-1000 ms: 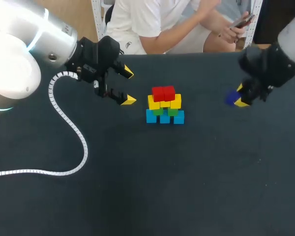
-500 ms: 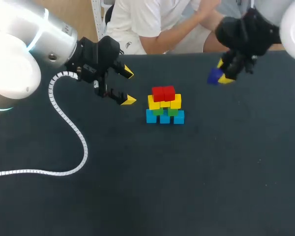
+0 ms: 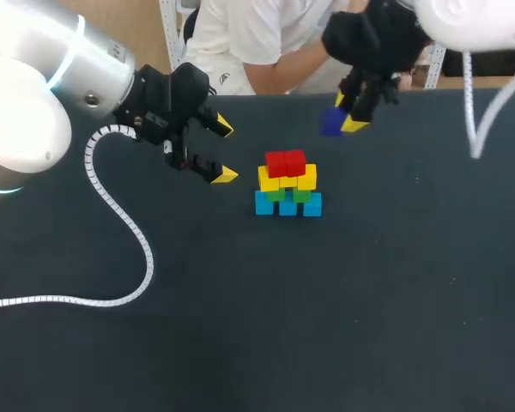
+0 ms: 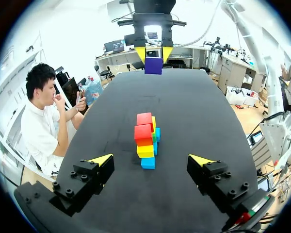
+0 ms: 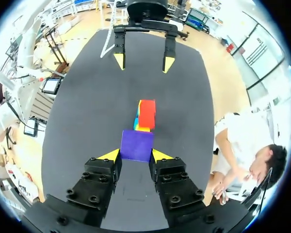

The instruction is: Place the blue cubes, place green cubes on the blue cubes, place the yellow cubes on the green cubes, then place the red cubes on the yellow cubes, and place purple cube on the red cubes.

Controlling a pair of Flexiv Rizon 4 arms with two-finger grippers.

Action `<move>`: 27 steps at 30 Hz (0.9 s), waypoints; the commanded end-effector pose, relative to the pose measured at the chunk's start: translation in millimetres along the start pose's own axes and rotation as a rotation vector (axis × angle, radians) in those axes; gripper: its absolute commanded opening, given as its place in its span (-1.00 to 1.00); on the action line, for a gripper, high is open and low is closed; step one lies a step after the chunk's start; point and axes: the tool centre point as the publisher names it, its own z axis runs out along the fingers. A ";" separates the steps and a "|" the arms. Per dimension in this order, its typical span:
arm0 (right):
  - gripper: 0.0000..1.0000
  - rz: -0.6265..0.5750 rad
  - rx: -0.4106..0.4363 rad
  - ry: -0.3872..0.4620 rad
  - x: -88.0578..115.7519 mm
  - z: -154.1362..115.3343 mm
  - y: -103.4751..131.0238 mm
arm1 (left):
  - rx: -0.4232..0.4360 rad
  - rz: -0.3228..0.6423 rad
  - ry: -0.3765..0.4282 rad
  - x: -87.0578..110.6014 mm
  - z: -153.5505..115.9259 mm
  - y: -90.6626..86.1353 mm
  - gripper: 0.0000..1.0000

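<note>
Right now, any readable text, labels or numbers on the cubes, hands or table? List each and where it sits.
None to read. The purple cube held in the right hand, the stacked red cubes, yellow cubes, green cubes and blue cubes, and the table all show plain surfaces, with no print, number or sign; the left hand bears a small, faint marking, too blurred to read.

My head camera looks down on the table (image 3: 326,300) from above and behind, while my wrist cameras face each other across it, the left low, the right higher, all three sharing the cube stack (image 3: 287,184).
</note>
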 end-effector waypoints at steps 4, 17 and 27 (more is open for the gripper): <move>-1.00 -0.019 -0.111 0.003 -13.7 2.3 -2.9 | 0.002 0.003 -0.003 1.1 -0.3 0.9 1.00; -1.00 -0.012 -0.095 -0.016 -14.6 2.2 -2.0 | 0.002 0.003 -0.003 1.1 -0.3 0.9 1.00; -1.00 -0.049 -0.110 -0.010 -28.6 2.2 3.6 | 0.002 0.003 -0.003 1.1 -0.3 0.9 1.00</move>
